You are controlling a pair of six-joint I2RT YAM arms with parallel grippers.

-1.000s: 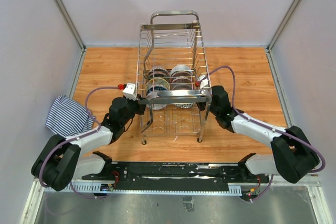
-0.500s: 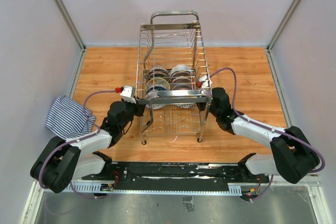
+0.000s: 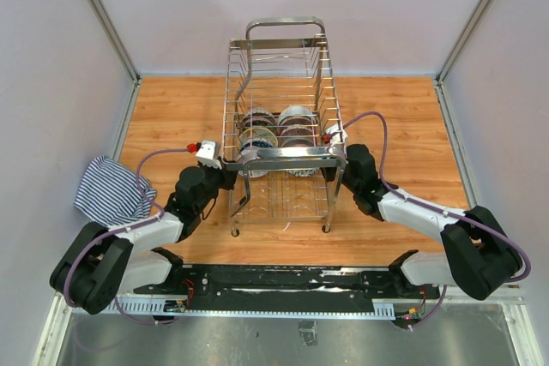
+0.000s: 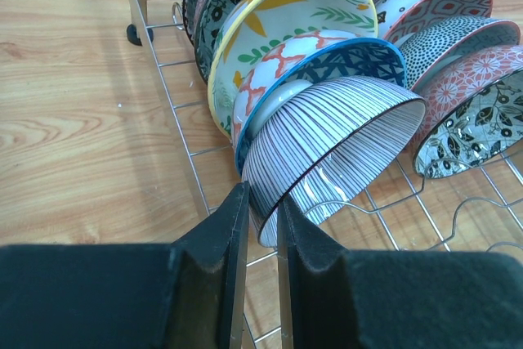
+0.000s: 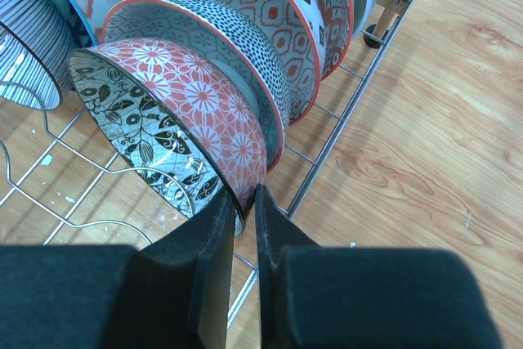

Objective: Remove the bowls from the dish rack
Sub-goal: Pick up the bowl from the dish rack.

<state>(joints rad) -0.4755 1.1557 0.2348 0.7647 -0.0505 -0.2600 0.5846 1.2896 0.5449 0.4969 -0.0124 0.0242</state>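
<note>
A wooden table (image 3: 171,109) enclosed by pale walls carries the dish rack (image 3: 292,154) near its centre, standing upright on thin legs. The bowls (image 3: 276,130) stand on edge in two rows inside the rack. The left gripper (image 4: 261,206) enters from the rack's left side, with its jaws closed onto the rim of the nearest striped bowl (image 4: 335,149). The right gripper (image 5: 243,202) enters from the right side, with its jaws pinching the rim of the red floral bowl (image 5: 196,96). A striped cloth (image 3: 110,190) lies at the table's left edge.
</note>
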